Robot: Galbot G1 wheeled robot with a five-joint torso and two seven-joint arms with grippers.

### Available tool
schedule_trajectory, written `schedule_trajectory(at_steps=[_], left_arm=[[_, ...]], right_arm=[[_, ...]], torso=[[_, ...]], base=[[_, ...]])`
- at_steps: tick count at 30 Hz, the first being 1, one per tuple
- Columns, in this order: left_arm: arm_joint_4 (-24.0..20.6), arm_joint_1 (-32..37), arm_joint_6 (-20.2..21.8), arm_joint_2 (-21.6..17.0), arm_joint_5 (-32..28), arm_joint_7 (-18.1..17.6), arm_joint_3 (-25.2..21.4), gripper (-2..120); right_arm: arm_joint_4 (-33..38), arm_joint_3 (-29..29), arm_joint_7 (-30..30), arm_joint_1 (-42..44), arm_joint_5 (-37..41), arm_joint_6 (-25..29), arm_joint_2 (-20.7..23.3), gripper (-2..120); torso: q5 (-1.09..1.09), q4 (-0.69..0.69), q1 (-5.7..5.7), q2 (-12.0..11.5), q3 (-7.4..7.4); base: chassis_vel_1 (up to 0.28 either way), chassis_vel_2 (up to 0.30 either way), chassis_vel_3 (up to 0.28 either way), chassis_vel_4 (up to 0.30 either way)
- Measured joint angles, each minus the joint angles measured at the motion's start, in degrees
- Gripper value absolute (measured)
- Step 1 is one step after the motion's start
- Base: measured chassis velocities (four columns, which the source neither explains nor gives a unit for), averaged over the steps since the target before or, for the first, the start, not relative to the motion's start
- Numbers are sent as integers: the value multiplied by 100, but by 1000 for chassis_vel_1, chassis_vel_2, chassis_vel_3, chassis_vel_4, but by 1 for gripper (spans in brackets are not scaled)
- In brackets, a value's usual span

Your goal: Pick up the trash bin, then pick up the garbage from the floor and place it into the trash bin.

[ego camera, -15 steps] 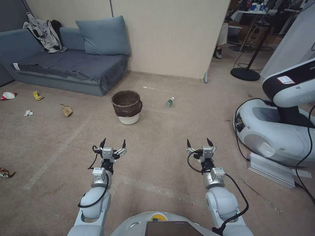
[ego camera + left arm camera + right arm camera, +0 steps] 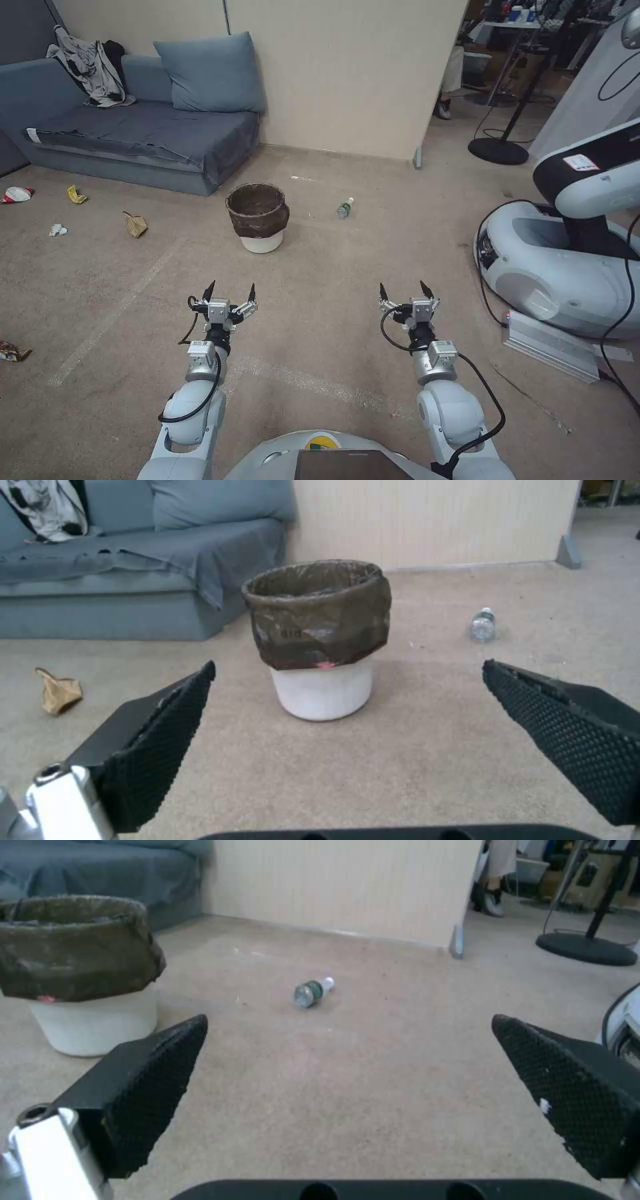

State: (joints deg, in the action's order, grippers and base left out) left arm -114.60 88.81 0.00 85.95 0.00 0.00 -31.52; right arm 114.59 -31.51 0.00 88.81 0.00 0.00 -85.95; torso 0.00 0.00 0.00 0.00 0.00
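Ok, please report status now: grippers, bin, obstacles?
Left gripper and right gripper open, empty. Trash bin upright ahead, untouched. Bottle beside it. Path clear.

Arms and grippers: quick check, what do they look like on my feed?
Both arms are glossy white with silver-grey wrist blocks, and a loose black cable loops along each. The left gripper and right gripper have silver metal bodies and two pointed black fingers. The fingers carry knobbly black rubber pads.
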Motion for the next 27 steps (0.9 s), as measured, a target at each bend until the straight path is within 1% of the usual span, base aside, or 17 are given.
schedule_trajectory(at_steps=[10,12,13,14,16,17,20,21,22,23,24,26,27], left_arm=[[-1,3,2,0,0,0,-2,100],[-137,93,45,-20,-23,1,-88,100],[-137,93,45,-20,-23,1,-88,100],[-301,199,95,-49,-50,-3,-190,100],[-777,505,254,-136,-144,-17,-489,100],[-777,505,254,-136,-144,-17,-489,100],[-1503,974,496,-260,-289,-42,-937,100],[-1503,974,496,-260,-289,-42,-937,100],[-1714,1113,569,-300,-333,-53,-1070,100],[-1820,1202,640,-321,-360,-69,-1158,100],[-1848,1240,687,-326,-370,-74,-1185,100],[-1858,1251,712,-329,-371,-75,-1195,100],[-1866,1256,724,-330,-371,-76,-1198,100]], right_arm=[[0,0,0,0,0,0,0,100],[139,-79,3,62,2,-18,-52,100],[139,-79,3,62,2,-18,-52,100],[312,-174,10,134,8,-37,-113,100],[790,-438,35,339,41,-102,-287,100],[790,-438,35,339,41,-102,-287,100],[1546,-857,80,665,104,-199,-565,100],[1546,-857,80,665,104,-199,-565,100],[1658,-922,80,714,128,-225,-601,100],[1713,-951,28,748,184,-287,-623,100],[1735,-964,-25,769,217,-344,-635,100],[1749,-968,-52,775,229,-376,-636,100],[1753,-969,-72,778,234,-398,-636,100]], torso=[[0,0,0,0,0],[-1,0,0,0,0],[-1,0,0,0,0],[0,-1,0,0,0],[-1,0,0,0,0],[-1,0,0,0,0],[-2,-1,0,0,0],[-2,-1,0,0,0],[-3,-2,0,0,-1],[3,0,0,1,-1],[0,2,0,1,0],[-3,1,0,0,0],[0,0,0,1,0]], base=[[0,0,0,0],[0,0,0,0],[0,0,0,0],[0,0,0,0],[0,0,0,0],[0,0,0,0],[0,0,0,0],[0,0,0,0],[0,0,0,0],[0,0,0,0],[0,0,0,0],[0,0,0,0],[0,0,0,0]])
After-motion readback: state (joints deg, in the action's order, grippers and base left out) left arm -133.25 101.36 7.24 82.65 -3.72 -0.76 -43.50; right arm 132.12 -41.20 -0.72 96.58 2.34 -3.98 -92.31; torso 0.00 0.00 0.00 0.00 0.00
